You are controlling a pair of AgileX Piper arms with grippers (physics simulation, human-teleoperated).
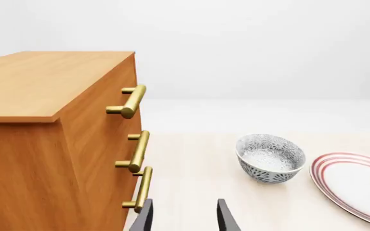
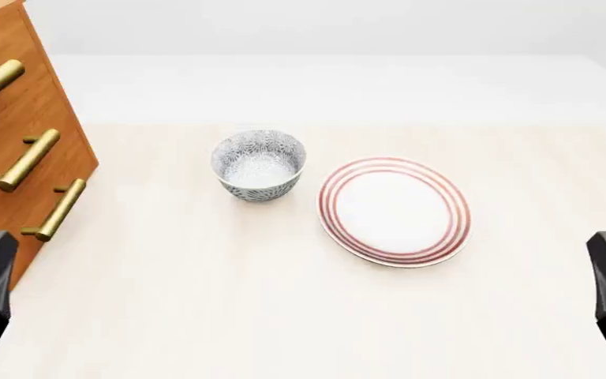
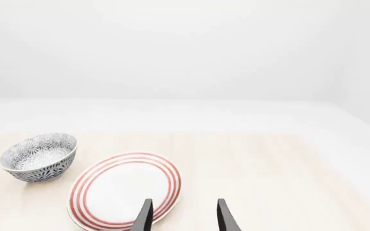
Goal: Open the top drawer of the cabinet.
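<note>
Left gripper (image 1: 183, 216) gapes empty; top drawer (image 1: 111, 89) sits above-left, closed. Only the right wrist view shows the right gripper (image 3: 183, 215) open.

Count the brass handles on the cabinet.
3, stacked down the cabinet front: top handle, middle handle, bottom handle. All three show in the front view too; none seems hidden.

Standing beside the cabinet (image 1: 44, 144), top drawer (image 1: 104, 103) sitting flush, its handle (image 1: 132, 101) sticking out above two more. Resting on the desk (image 1: 191, 183): bowl (image 1: 270, 158), with plate (image 1: 358, 185) just beside it. Poking in, parted and gripping nothing: left claw (image 1: 183, 216).
</note>
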